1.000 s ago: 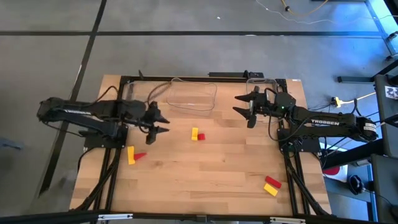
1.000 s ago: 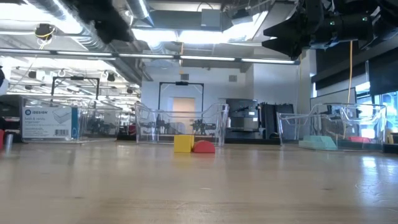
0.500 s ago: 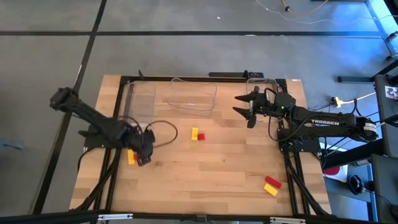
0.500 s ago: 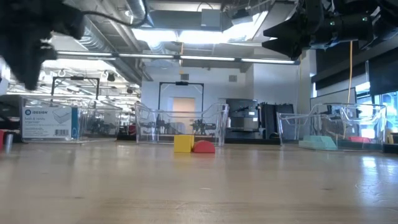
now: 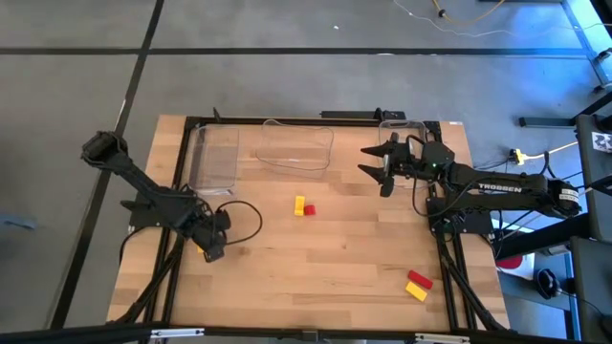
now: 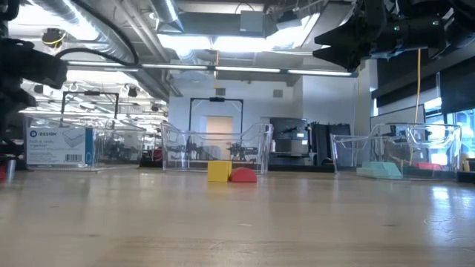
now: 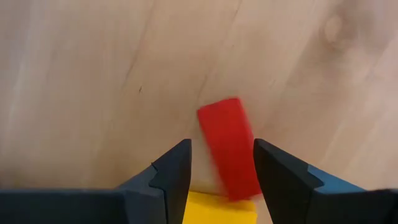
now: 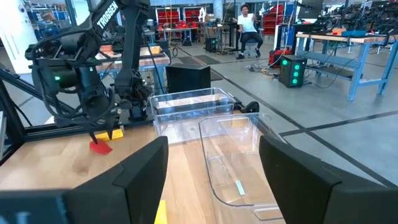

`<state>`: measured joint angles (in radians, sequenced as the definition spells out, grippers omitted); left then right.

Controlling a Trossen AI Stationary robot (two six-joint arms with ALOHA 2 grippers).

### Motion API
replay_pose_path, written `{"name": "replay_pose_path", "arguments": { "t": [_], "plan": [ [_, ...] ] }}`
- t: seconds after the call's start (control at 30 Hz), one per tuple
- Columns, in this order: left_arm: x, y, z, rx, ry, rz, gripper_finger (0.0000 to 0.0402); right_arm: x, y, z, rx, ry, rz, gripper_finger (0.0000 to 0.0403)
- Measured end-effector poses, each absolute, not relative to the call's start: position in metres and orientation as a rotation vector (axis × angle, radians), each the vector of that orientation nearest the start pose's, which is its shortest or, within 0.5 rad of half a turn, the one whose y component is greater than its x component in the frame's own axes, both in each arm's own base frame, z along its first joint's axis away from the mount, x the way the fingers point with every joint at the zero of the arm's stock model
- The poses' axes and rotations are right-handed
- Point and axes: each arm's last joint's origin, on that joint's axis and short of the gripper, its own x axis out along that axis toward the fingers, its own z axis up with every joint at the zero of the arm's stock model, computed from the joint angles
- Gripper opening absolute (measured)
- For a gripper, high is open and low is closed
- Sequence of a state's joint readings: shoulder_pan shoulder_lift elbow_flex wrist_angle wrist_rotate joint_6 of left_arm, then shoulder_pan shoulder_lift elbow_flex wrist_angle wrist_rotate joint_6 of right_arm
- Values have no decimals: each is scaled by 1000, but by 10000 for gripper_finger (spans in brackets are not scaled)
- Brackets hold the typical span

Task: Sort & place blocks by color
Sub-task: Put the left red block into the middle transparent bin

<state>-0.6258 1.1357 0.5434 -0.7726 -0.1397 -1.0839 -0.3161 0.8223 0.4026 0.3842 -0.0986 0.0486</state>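
While the red block lies flat on the table, touching a yellow block, your left gripper hangs over it, jaws open on either side, gripping nothing. Your right gripper waits well away from that red block, above the table's far edge beside the clear bins, jaws open and empty.

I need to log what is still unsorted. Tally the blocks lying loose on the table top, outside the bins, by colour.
Yellow blocks: 3
Red blocks: 3
Teal blocks: 0
Total: 6
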Motion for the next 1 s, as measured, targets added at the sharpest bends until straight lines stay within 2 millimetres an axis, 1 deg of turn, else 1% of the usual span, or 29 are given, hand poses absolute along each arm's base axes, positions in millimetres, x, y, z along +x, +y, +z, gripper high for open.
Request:
{"name": "replay_pose_path", "arguments": {
  "t": [0.23, 0.4, 0.6, 0.7, 0.9, 1.0],
  "plan": [
    [137, -94, 161, -416, 1303, 276, 165, 177, -55, 248, 55, 30, -219, 255],
    [141, -100, 163, -500, 1293, 217, 165, 177, -55, 248, 55, 29, -219, 255],
    [140, -100, 162, -728, 1326, 352, 165, 177, -55, 248, 55, 30, -219, 255],
    [140, -100, 162, -793, 1310, 419, 165, 177, -55, 248, 55, 30, -219, 255],
    [141, -100, 160, -803, 1317, 441, 165, 177, -55, 248, 55, 30, -219, 255],
    [142, -101, 159, -748, 1328, 405, 165, 177, -55, 248, 55, 30, -219, 255]
  ]
}}
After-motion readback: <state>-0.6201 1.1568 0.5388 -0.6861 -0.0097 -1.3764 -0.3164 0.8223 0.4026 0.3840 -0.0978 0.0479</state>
